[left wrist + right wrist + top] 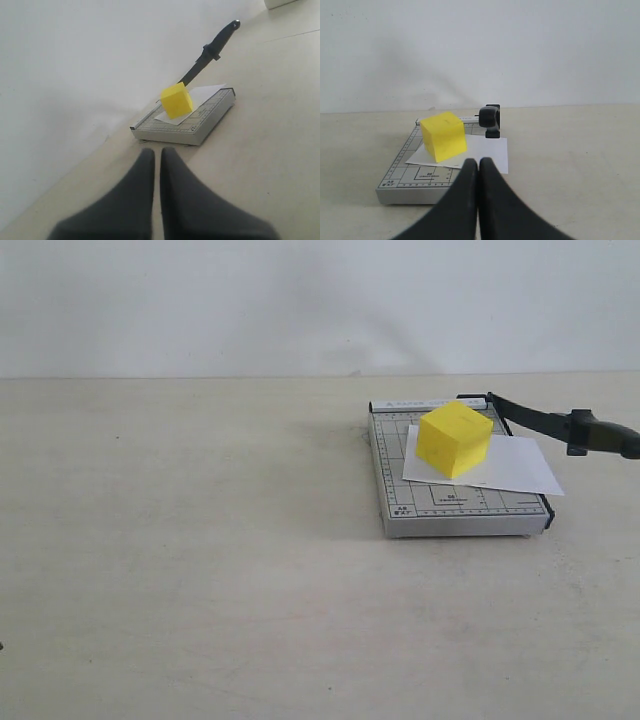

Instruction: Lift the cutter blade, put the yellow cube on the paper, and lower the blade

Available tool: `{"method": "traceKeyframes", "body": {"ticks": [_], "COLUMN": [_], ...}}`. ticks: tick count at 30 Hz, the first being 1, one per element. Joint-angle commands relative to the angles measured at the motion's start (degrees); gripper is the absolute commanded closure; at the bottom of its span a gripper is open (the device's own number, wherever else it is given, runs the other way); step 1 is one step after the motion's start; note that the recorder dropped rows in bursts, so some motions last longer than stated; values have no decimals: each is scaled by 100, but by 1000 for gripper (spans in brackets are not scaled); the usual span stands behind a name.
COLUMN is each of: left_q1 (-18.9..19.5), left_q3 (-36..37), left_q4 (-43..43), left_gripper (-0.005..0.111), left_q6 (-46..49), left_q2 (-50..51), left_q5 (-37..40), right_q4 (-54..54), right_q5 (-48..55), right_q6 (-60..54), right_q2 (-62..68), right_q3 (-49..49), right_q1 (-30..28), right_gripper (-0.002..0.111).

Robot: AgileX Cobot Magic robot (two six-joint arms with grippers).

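Yellow and plain-faced, the yellow cube is seen resting on the paper, a white sheet laid slightly askew across a grey gridded trimmer base on a pale table. One corner of the sheet overhangs the base on the blade side. The cutter blade is held raised at a slant, its thick black handle lifted clear of the base. The left gripper is shown with jaws drawn almost together, nothing between them. The right gripper is shown with jaws pressed together, also empty. Both are kept apart from the trimmer.
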Motion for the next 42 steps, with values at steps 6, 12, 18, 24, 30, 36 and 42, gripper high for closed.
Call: {"method": "traceKeyframes", "body": {"ticks": [6, 12, 18, 24, 30, 36, 42], "left_q1": [-46, -46, -46, -46, -46, -46, -46], "left_q3": [17, 17, 17, 17, -76, -76, -44], "left_q4": [8, -613, -474, 1282, 3240, 4530, 5987], "left_gripper": [102, 102, 102, 102, 102, 102, 102], "left_q6": [-18, -1314, -3495, -6207, -7638, -7638, -8858], "left_q2": [-4, -4, -4, -4, -4, -4, -4], "left_q5": [6, -38, -100, -100, -211, -783, -995], "right_q4": [3, 3, 3, 3, 3, 3, 3], "right_q5": [-54, -54, -54, -54, -54, -54, -54], "right_q6": [5, 5, 5, 5, 5, 5, 5], "right_q2": [-41, -41, -41, -41, -41, -41, -41], "right_q3": [-7, -7, -7, -7, -7, -7, -7], "right_q1": [-1, -1, -1, -1, -1, -1, -1], "right_gripper": [108, 108, 108, 108, 108, 108, 108]}}
